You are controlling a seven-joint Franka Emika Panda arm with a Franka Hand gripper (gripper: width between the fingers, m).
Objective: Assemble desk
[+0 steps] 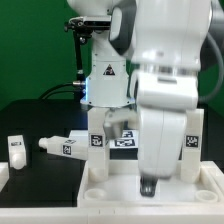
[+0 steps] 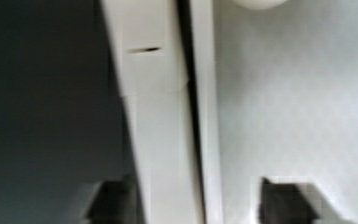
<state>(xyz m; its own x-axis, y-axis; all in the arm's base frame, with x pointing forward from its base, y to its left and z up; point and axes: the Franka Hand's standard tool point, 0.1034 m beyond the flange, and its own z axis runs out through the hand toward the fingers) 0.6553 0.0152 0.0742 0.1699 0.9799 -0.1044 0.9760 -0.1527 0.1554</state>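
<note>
In the exterior view the white desk tabletop (image 1: 112, 172) lies flat at the front. A short white tagged leg (image 1: 97, 141) stands at its back left and another leg (image 1: 192, 146) at its back right. My gripper (image 1: 150, 187) points straight down at the tabletop's front part. In the wrist view my gripper (image 2: 206, 198) is open. Its dark fingers (image 2: 112, 202) stand either side of the tabletop's long edge (image 2: 158, 120), holding nothing. A rounded white corner socket (image 2: 258, 4) shows at the picture's border.
One loose tagged leg (image 1: 64, 147) lies on the black table at the exterior view's left, and another lies further left. A low white wall (image 1: 100, 186) borders the tabletop. The robot's base (image 1: 105, 75) stands behind.
</note>
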